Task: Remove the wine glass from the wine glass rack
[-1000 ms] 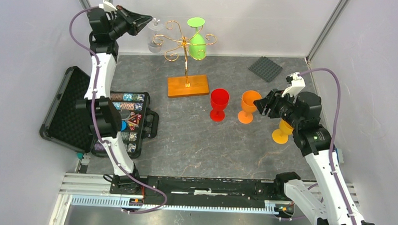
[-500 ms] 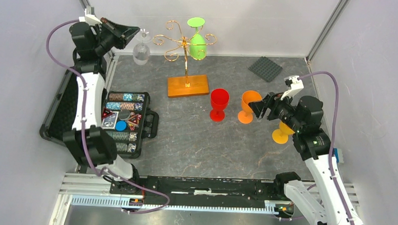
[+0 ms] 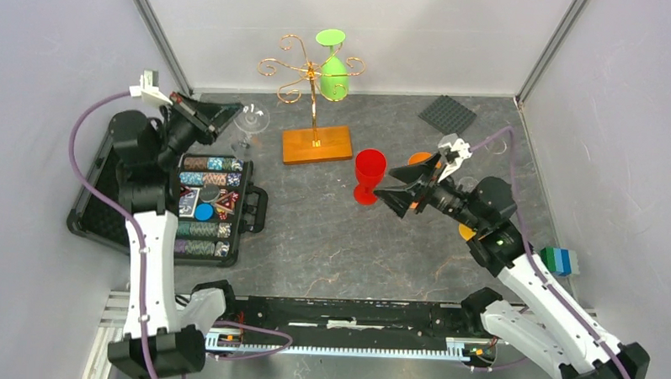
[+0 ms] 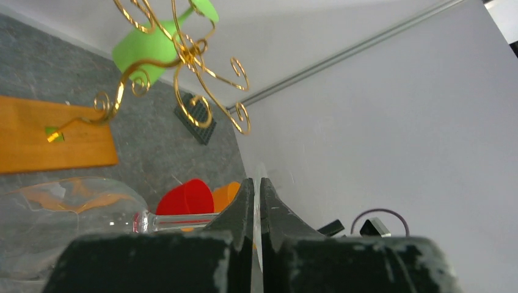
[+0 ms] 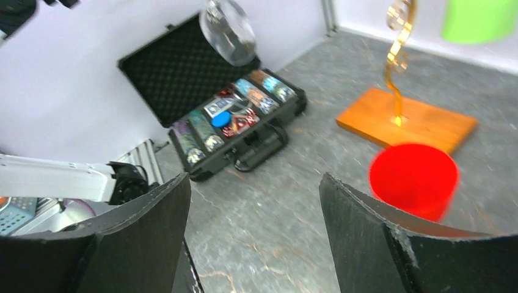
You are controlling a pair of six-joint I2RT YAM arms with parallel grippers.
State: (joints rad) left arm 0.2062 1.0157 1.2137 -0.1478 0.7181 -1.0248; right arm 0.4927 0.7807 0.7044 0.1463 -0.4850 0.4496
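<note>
Between the left claw's [image 3: 231, 112] clenched fingers: clear wine glass [image 4: 67, 207], off the wine glass rack [image 3: 313, 71].
Largest item, black chip case [image 3: 198, 203], lies open just below that claw. Rack stands well right of it on its wooden base [image 3: 317, 144], apart from the held glass (stem pinched, bowl hanging down below the fingertips); green glass [image 3: 334, 74] hangs upside down from one gold arm. Right claw [image 3: 406, 183] released, jaws wide, nothing between them. Red glass [image 3: 369, 174] upright just ahead of its tips; orange glass [image 3: 417, 159] partly hidden behind its upper finger. Grey mat [image 3: 447, 115] well beyond it, by the back wall.
</note>
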